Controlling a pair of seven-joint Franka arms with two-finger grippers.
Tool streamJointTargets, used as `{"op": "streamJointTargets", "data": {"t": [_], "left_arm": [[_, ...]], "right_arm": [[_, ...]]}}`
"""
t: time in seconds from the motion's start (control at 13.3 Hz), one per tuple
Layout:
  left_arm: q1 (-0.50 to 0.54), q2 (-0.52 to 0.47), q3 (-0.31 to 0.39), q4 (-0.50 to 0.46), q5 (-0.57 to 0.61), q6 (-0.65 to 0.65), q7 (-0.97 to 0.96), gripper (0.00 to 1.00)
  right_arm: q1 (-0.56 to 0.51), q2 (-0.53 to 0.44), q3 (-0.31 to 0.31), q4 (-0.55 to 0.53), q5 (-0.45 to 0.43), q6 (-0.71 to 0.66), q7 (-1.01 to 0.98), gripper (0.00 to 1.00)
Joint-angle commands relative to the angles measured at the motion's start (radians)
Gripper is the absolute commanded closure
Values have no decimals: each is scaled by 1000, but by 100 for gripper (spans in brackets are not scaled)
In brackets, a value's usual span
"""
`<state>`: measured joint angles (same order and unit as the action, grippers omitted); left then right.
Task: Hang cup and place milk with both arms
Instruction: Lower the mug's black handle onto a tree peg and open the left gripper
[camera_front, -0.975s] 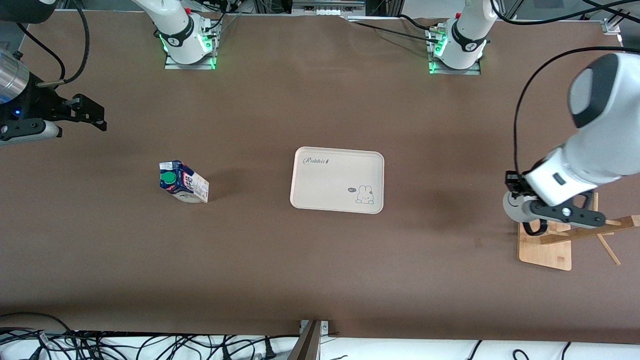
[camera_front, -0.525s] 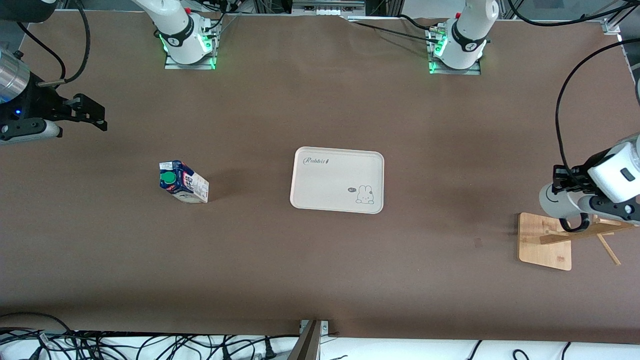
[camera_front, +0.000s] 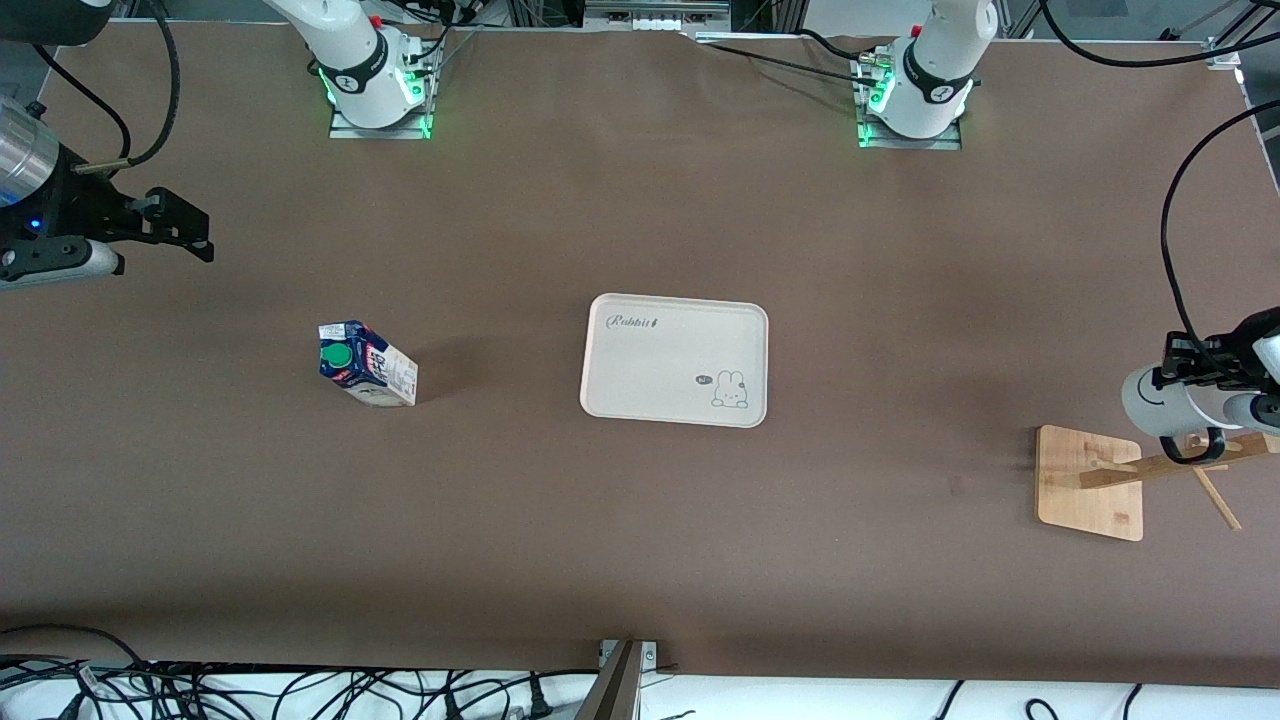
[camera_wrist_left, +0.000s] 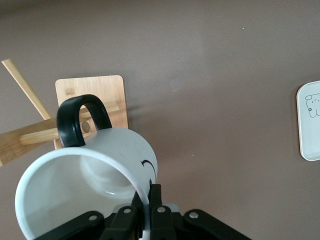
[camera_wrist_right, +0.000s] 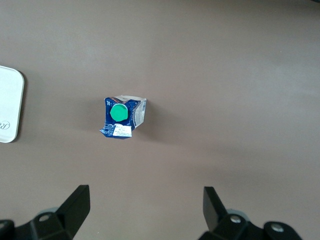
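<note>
Left pincer (camera_wrist_left: 146, 220) grips the cup (camera_wrist_left: 87, 190) by its rim over the wooden rack (camera_front: 1090, 482); right pincer (camera_wrist_right: 145, 207) hangs open.

The cup lies tipped, its black handle (camera_wrist_left: 80, 118) close to a peg (camera_wrist_left: 47, 134) (whether they touch I cannot tell). The milk (camera_front: 366, 364) stands on the table (camera_front: 500, 520), toward the right arm's end, well apart from the tray (camera_front: 675, 359).

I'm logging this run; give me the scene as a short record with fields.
cup: held by the left end effector over the wooden rack
rack: at the left arm's end of the table
milk: upright on the table, toward the right arm's end
tray: mid-table, nothing on it
right end effector: open, raised, waiting
</note>
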<state>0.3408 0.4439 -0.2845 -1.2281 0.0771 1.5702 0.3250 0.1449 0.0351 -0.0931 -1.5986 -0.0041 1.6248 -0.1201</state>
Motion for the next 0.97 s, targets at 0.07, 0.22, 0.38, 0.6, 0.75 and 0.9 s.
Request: {"op": "streamJointTargets", "data": {"t": [0.07, 0.22, 0.38, 0.6, 0.75, 0.9], "left_arm": [[43, 16, -5, 15, -20, -12, 29, 100], [53, 18, -5, 15, -19, -12, 42, 93], [49, 13, -12, 15, -22, -18, 19, 0], [41, 7, -21, 16, -28, -18, -1, 0], [15, -5, -24, 16, -22, -19, -32, 0], [-12, -30, -36, 15, -10, -21, -38, 0]], "right_arm": [[-7, 6, 3, 17, -2, -11, 5, 0], [-5, 6, 3, 17, -2, -10, 5, 0], [-4, 6, 4, 17, -2, -13, 5, 0], [-4, 6, 4, 17, -2, -13, 5, 0], [-4, 3, 3, 17, -2, -17, 1, 0], [-4, 3, 4, 19, -4, -16, -3, 0]]}}
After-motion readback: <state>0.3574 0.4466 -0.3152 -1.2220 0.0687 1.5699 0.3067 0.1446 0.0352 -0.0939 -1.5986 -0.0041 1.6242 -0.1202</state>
